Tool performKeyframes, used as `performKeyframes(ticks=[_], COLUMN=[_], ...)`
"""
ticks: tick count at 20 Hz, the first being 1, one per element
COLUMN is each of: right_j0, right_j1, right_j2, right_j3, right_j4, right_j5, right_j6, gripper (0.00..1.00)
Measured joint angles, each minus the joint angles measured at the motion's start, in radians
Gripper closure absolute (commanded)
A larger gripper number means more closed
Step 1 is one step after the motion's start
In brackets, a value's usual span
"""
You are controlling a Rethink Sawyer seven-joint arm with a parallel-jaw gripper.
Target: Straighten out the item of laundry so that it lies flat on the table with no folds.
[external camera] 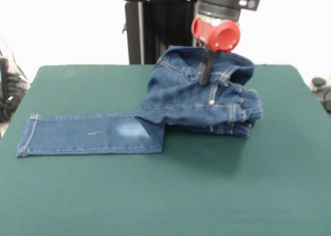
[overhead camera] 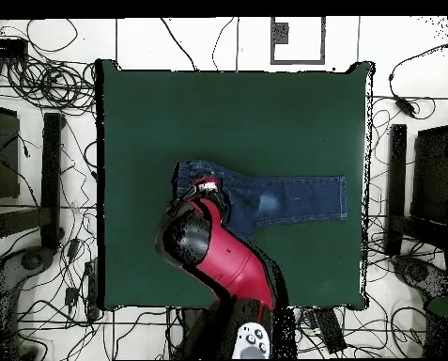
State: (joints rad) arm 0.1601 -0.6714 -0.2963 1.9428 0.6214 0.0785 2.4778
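From the front, the pair of small blue denim jeans with a faded pale patch (external camera: 155, 114) lay on the large dark green felt-topped table (external camera: 170, 194), toward its far half. One leg stretched flat toward the picture's left, its hem at the left end and the pale patch near where the leg met the bunched part. The waist and the other leg were heaped in a folded mound to the right, with the waistband raised at the back. The red and black arm came down from the top, and its black gripper (external camera: 205, 73) reached into the raised waist section, clenched on a fold of the denim there. Behind stood the black pedestal (external camera: 155, 29).

From overhead, the jeans (overhead camera: 284, 199) lay near the middle of the green table (overhead camera: 171, 113), the flat leg pointing to the picture's right and the bunched waist at the left. The red arm (overhead camera: 223, 258) rose from the bottom edge and covered part of the bunched end, hiding the gripper itself. Tangled cables (overhead camera: 49, 56) lay on the floor around the table.
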Motion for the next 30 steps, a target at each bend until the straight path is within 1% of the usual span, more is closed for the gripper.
performKeyframes(ticks=[3,9,16,21,30], right_j0=[-0.025,-0.041,-0.063,-0.088,-0.107], right_j1=[0.019,0.043,0.059,0.059,0.063], right_j2=[0.027,0.065,0.085,0.11,0.127], right_j3=[0.008,0.019,0.023,0.023,0.023], right_j4=[0.0,0.0,-0.003,-0.016,-0.046], right_j5=[-0.049,-0.089,-0.099,-0.102,-0.12], right_j6=[0.0,0.0,0.0,0.0,0.0], gripper=[1.0,1.0,1.0,1.0,1.0])
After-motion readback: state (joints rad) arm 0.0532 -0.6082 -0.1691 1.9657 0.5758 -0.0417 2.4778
